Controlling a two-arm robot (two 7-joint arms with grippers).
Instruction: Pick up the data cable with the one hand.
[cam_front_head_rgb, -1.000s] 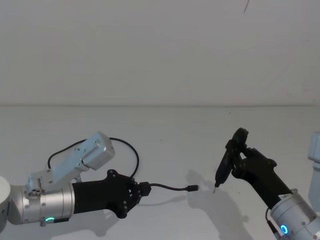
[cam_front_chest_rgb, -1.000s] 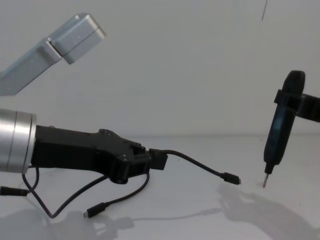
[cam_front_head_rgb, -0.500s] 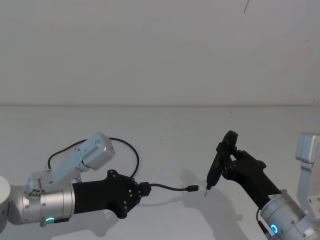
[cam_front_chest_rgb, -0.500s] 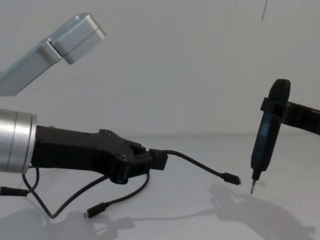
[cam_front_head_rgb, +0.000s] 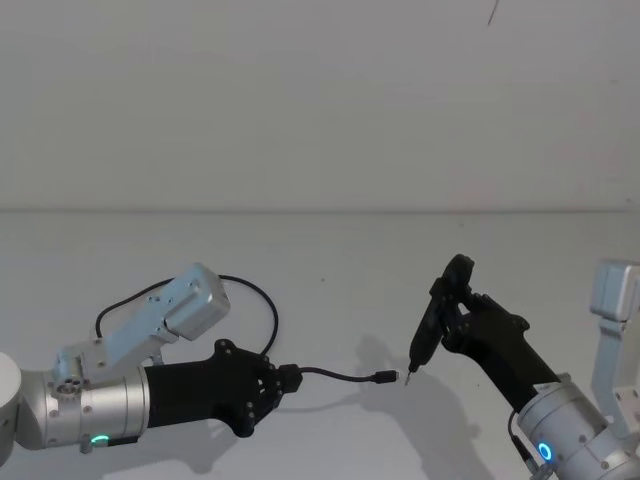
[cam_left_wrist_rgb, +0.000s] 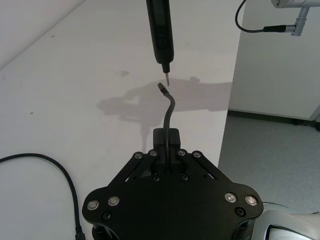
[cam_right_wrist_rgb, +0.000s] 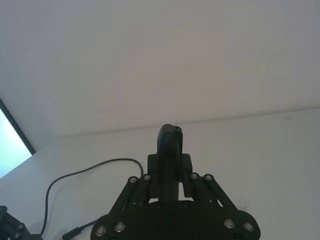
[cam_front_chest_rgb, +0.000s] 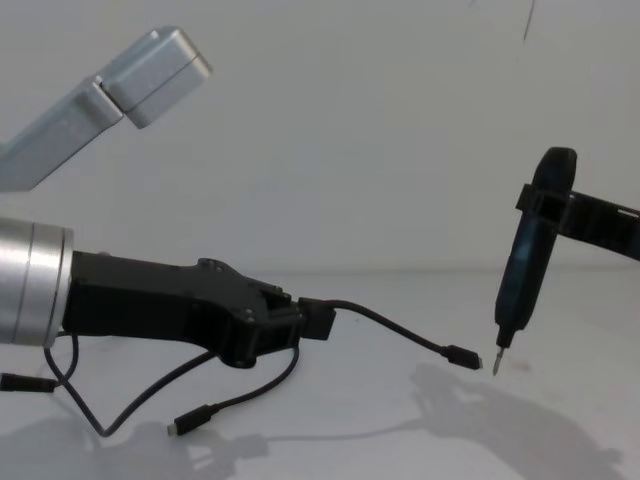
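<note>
My left hand (cam_front_head_rgb: 282, 380) is clamped on the data cable (cam_front_head_rgb: 340, 377) near one end, the short free length arcing forward to its small plug (cam_front_chest_rgb: 462, 356), which hangs clear of the white tabletop (cam_front_head_rgb: 330, 290). The rest of the cord trails behind and below my wrist — a loop lies on the tabletop toward the back, and the other plug (cam_front_chest_rgb: 186, 425) rests on the surface beneath my forearm. As I read it, the pick-up itself is made: the cable is in one hand and its front end is raised, though most of its length is not yet off the tabletop. My right hand (cam_front_head_rgb: 450, 325) is closed around a slim upright black tool (cam_front_chest_rgb: 528, 262), its thin metal tip (cam_front_chest_rgb: 497, 365) poised just beside the free plug, apart from it. What is left, I judge, is to bring the tool's tip up to the held plug.
</note>
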